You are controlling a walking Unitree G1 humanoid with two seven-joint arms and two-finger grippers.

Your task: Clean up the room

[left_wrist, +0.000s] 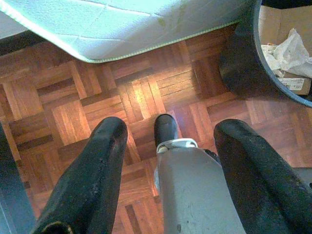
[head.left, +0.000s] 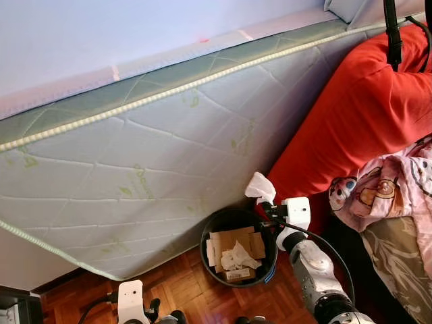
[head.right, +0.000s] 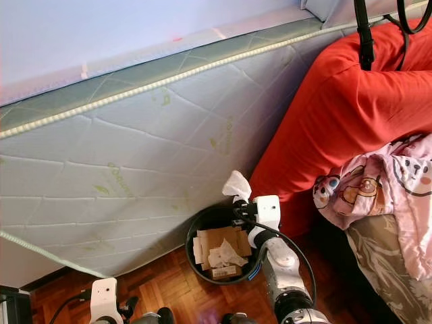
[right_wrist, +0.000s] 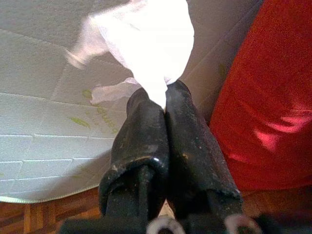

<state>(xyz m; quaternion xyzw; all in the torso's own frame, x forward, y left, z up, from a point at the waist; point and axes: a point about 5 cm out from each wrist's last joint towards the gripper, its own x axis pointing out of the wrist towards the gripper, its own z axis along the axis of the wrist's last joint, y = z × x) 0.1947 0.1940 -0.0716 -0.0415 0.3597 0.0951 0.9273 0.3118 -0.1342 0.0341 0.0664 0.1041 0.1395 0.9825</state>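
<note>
Low over the reddish wooden parquet floor (left_wrist: 73,112), the left claw (left_wrist: 168,146) hangs idle with its two black fingers spread wide apart. Further forward, the right claw (right_wrist: 163,105) is clenched on a crumpled white tissue (head.left: 259,186), holding it above the far rim of the round black waste bin (head.left: 210,229), which contains cardboard scraps and paper. Behind the bin a pale quilted mattress (head.left: 135,155) leans tilted, beside a large red beanbag (head.left: 351,115).
</note>
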